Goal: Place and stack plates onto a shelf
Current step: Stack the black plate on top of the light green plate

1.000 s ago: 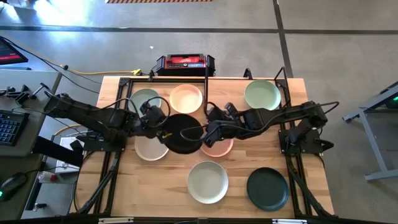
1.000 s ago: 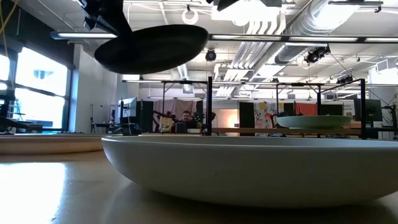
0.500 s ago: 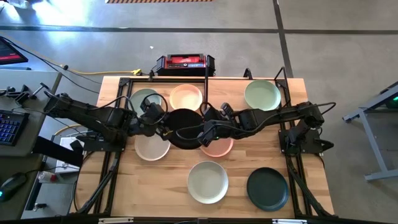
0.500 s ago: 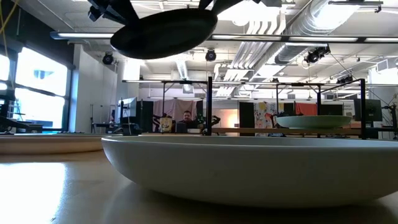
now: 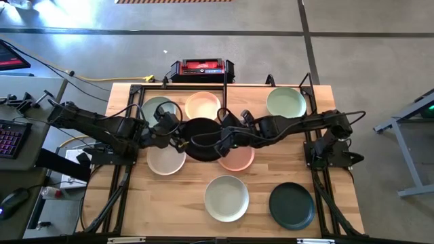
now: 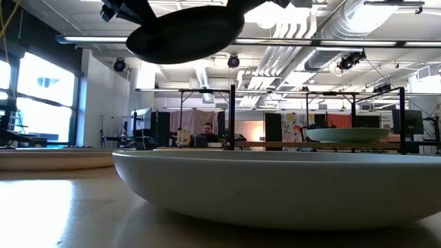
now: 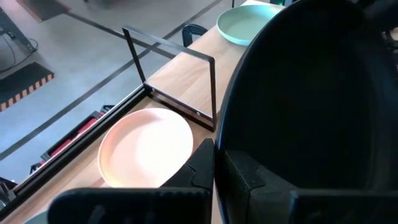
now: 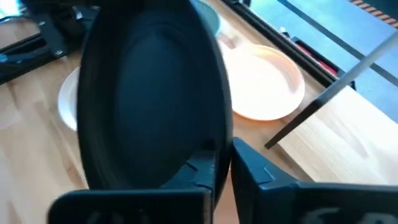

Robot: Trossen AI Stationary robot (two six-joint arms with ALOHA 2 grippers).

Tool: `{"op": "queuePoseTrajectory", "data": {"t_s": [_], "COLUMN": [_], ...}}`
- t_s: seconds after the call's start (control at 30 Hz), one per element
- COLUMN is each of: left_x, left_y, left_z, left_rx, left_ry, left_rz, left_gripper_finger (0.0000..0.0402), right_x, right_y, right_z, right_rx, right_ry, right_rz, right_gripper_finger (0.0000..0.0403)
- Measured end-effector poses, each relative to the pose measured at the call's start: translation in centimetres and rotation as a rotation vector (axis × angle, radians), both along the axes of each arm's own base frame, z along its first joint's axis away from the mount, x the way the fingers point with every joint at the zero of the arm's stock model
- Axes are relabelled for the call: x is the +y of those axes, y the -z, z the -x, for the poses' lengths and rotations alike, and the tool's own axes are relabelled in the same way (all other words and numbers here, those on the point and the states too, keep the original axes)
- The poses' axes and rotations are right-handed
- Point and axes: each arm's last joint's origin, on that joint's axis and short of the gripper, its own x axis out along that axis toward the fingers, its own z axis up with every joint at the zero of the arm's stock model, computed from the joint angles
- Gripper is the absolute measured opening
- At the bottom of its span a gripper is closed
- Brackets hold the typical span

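Both grippers, left (image 5: 178,139) and right (image 5: 222,141), are clamped on opposite rims of the black plate (image 5: 201,138), held above the table's middle just before the shelf (image 5: 234,88), apparently for a handover.

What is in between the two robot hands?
The black plate. In the high view it hangs between the left gripper and the right gripper, and each wrist view shows that gripper's fingers pinching its rim.
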Motion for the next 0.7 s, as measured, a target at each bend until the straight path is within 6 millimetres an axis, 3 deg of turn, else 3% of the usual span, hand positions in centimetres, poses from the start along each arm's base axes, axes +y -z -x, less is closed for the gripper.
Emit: {"op": "queuePoseTrajectory", "data": {"t_s": [0.37, 0.7], "left_x": [-0.1, 0.9], "left_y": [0.0, 0.3], "left_z": [-0.1, -0.5], "left_rx": [0.003, 0.028], "left_ry": [0.049, 0.146], "left_rz": [0.044, 0.204], "left_gripper_finger": [0.0029, 0.0084], "right_x": [-0.3, -0.2], "right_y": [0.0, 0.0], "right_z": [-0.1, -0.1], "right_rx": [-0.042, -0.051], "right_ry": [0.061, 0.075], "right_rz": [-0.075, -0.116], "right_gripper_finger": [0.0002, 0.0]}}
